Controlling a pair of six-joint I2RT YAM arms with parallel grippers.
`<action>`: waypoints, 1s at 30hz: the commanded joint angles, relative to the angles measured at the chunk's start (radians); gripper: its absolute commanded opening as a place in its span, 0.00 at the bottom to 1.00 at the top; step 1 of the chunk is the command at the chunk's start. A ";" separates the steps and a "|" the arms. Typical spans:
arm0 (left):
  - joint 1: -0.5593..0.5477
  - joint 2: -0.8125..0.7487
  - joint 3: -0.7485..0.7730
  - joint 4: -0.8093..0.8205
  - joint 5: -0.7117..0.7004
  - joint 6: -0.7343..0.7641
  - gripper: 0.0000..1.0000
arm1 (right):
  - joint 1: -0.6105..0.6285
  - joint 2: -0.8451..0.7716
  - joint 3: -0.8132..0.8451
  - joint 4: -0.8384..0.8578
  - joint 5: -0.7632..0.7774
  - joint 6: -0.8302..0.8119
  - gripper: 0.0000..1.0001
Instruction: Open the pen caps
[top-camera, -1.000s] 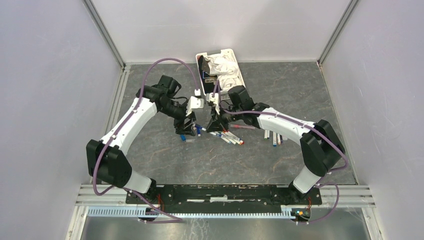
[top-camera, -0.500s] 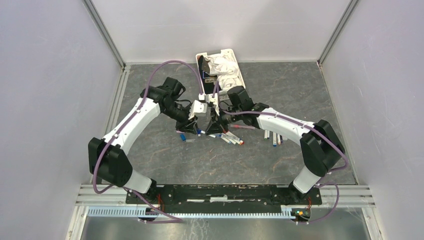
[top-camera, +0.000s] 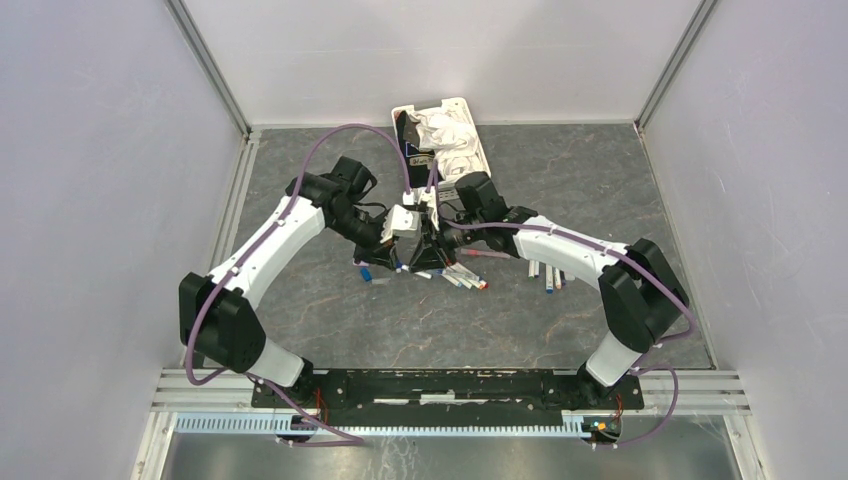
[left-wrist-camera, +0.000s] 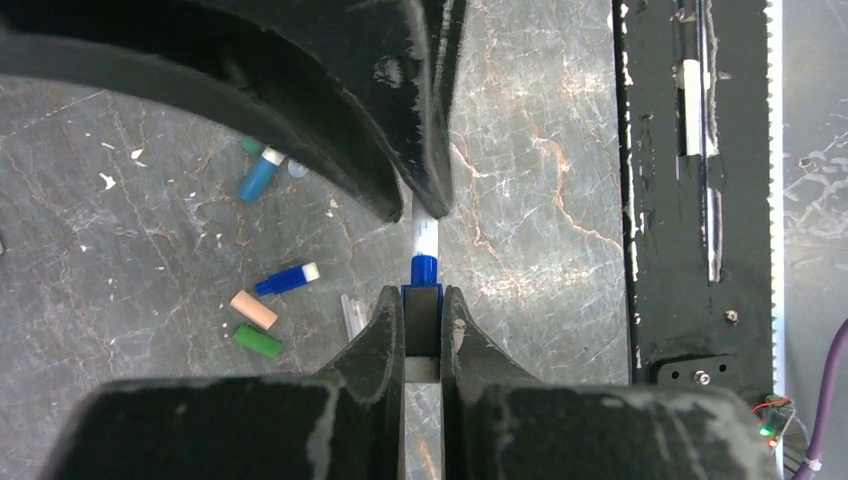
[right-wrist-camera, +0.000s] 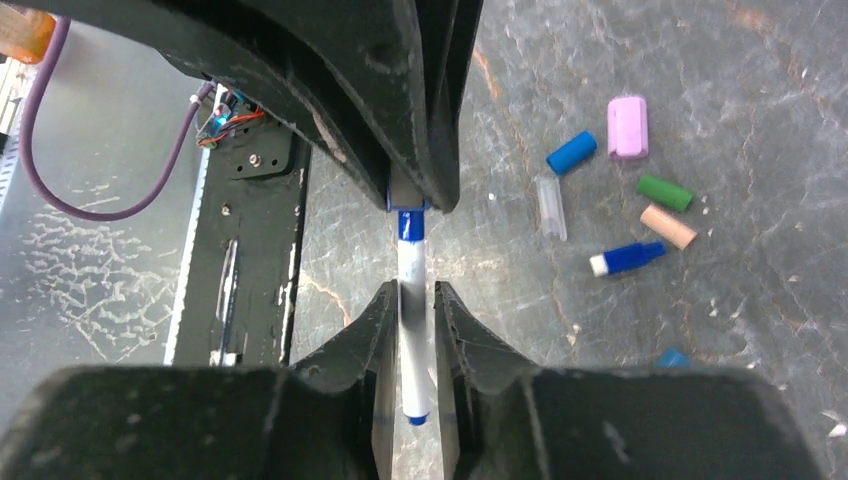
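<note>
Two claws meet nose to nose above the table. My left gripper is pinching the blue cap. My right gripper is slightly open around the white barrel of the same pen, which is held off the surface between them. I can't tell whether the cap has parted from the blue tip. On the table just left and nearer lie a pink cap, a green cap and a tan cap. Spare pens lie near right, and the white basket sits beyond at the far edge.
</note>
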 joint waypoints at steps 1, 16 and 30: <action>-0.025 -0.025 0.020 -0.048 0.027 0.036 0.02 | -0.008 -0.013 -0.040 0.258 -0.075 0.155 0.31; -0.026 -0.101 0.045 -0.002 0.038 -0.022 0.02 | -0.037 0.016 -0.120 0.499 -0.159 0.420 0.52; -0.025 -0.101 0.071 0.023 0.011 -0.039 0.02 | -0.030 0.062 -0.073 0.448 -0.184 0.405 0.09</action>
